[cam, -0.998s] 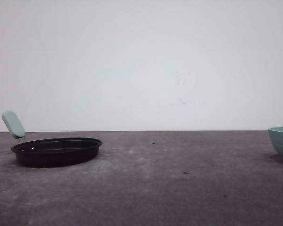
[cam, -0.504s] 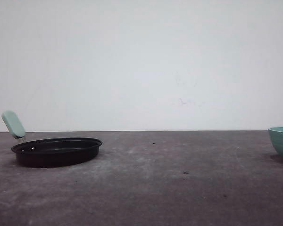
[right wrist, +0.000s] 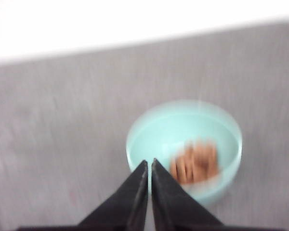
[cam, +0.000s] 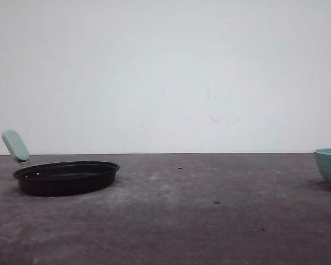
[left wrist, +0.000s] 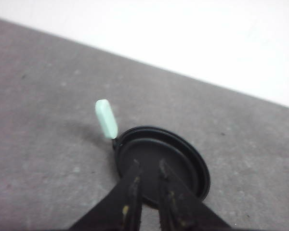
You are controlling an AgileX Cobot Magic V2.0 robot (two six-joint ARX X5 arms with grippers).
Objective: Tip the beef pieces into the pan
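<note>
The black pan (cam: 66,176) sits at the table's left with its mint-green handle (cam: 15,145) sticking up at the far left. In the left wrist view my left gripper (left wrist: 148,166) hangs short of the pan (left wrist: 183,159), on its near side. Its fingers stand a narrow gap apart with nothing between them. The beef pieces (right wrist: 195,161) lie in a teal-green bowl (right wrist: 154,137). My right gripper (right wrist: 149,163) is short of the bowl's near rim, empty, its fingertips almost touching. That view is blurred.
The teal-green bowl (cam: 330,165) stands at the table's far right edge in the front view. Grey table surface (cam: 209,210) stretches between pan and bowl, with a white wall behind.
</note>
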